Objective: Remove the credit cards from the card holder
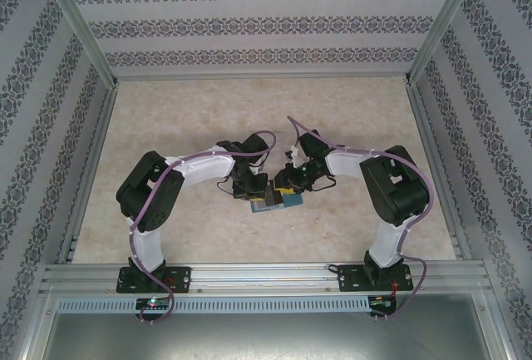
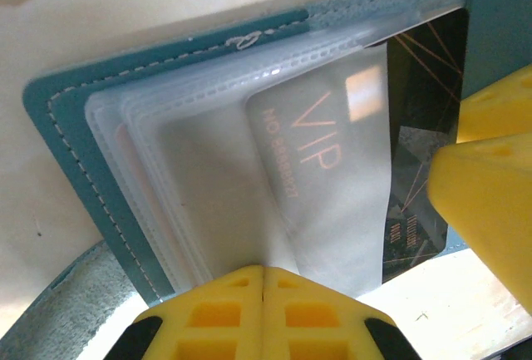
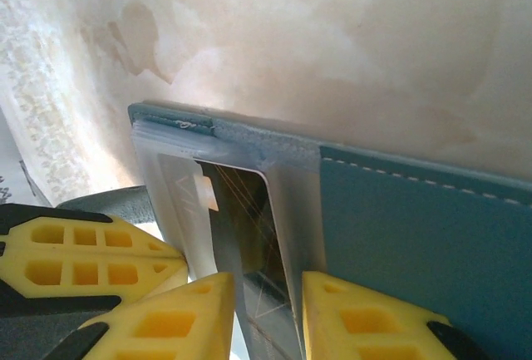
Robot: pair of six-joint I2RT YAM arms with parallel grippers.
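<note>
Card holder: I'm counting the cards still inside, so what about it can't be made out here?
Top external: the card holder is too small to count its cards.
Left wrist: cloudy sleeves blur whatever lies behind the VIP card, so the count is unclear.
Right wrist: the dark card runs off the bottom edge; whether the right gripper pinches it is unclear.

Lab test cell: aluminium frame [image 1: 266,273], patterned wall panels [image 1: 266,23].

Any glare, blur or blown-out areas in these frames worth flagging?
Left wrist: table washed out. Right wrist: wall soft. Top external: even light, card holder tiny.
</note>
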